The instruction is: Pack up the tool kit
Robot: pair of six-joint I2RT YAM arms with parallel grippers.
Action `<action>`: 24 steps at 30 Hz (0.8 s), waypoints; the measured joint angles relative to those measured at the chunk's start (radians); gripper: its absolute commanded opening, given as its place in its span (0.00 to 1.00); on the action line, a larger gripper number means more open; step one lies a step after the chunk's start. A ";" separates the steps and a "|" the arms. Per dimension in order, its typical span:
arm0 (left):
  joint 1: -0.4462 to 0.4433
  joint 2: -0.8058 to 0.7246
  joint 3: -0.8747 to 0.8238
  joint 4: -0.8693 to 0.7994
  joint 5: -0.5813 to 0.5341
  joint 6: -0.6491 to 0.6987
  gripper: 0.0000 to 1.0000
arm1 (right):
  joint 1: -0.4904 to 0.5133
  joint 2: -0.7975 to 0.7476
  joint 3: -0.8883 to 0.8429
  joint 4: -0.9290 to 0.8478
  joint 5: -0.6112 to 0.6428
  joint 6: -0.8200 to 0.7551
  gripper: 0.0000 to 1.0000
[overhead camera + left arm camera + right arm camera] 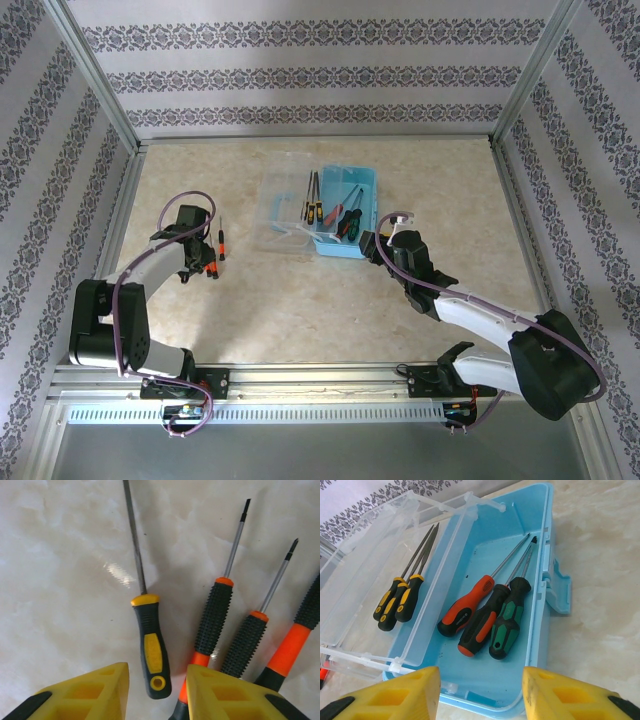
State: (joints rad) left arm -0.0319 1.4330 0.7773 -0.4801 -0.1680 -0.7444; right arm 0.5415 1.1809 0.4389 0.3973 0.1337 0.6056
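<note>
Two robot arms work at a marble-patterned table [60,555] with a tool kit partly packed. In the left wrist view, the left gripper [157,666] sits at the bottom of the frame, its yellow fingers [100,690] apart on either side of the butt of a yellow-handled screwdriver [151,652]. A sliver of table shows on each side of the handle, so the pincer reads as released, not clenched. The screwdriver's shaft runs to the top of the frame. To its right lie three orange-and-black screwdrivers [214,612], tips pointing to the upper right, one handle passing under the right-hand finger.

In the right wrist view, the right gripper [481,670] hangs released over the near rim of the blue box [547,555], nothing between its fingers. Inside the box lie a red-handled screwdriver [465,607], a black-and-red screwdriver [482,620] and a green-handled screwdriver [507,620], side by side. The clear lid [365,555], swung open at the left of the frame, holds three slim yellow-and-black tools [397,600].
</note>
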 measured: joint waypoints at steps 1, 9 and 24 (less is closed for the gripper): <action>0.002 0.000 -0.003 0.010 0.005 0.000 0.34 | 0.000 0.000 0.000 0.000 -0.001 0.001 0.49; 0.028 0.053 -0.021 0.060 0.038 0.000 0.34 | 0.000 0.000 0.005 0.000 -0.011 0.001 0.49; 0.079 0.047 -0.092 0.128 0.073 0.010 0.21 | 0.000 0.000 0.005 0.000 -0.011 0.001 0.49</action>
State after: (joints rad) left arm 0.0475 1.4803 0.6849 -0.3519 -0.0952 -0.7341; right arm 0.5415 1.1809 0.4442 0.3973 0.1223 0.6064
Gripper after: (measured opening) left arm 0.248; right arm 0.490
